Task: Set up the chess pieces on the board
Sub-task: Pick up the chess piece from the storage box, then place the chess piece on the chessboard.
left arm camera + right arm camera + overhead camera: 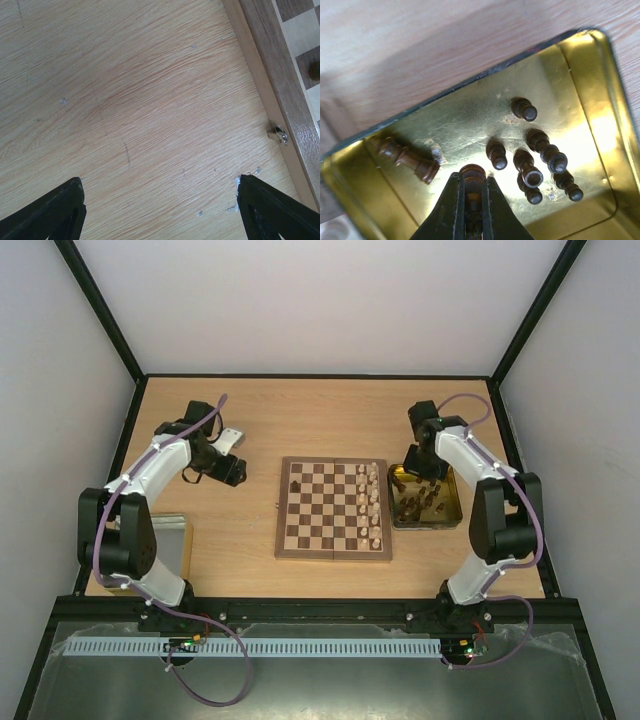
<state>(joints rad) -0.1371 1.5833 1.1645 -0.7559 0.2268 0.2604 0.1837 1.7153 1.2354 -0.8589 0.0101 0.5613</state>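
Right claw (472, 177) is pinched shut on a dark chessman (472, 171), whose rounded head pokes out just past the fingertips, above the gold tray (580, 65). Just ahead of it and to its right sits a loose cluster of dark pieces (535, 160), some touching one another; which of them stand upright cannot be told. To the claw's left one more dark piece (405, 157) lies on its side on the tray floor, near the tray wall. Beyond that wall is the pale wooden bench (330, 420). Further to this claw's left, just beside the tray, lies the board (335, 554), with cream pieces (372, 502) ranked along the two files nearest the tray and a lone dark piece (296, 485) at the far side of the board. Left claw (160, 185) hangs with its fingers spread wide over bare bench, holding nothing; to its right runs the board's brown border, with a small metal latch (277, 134) on the edge.
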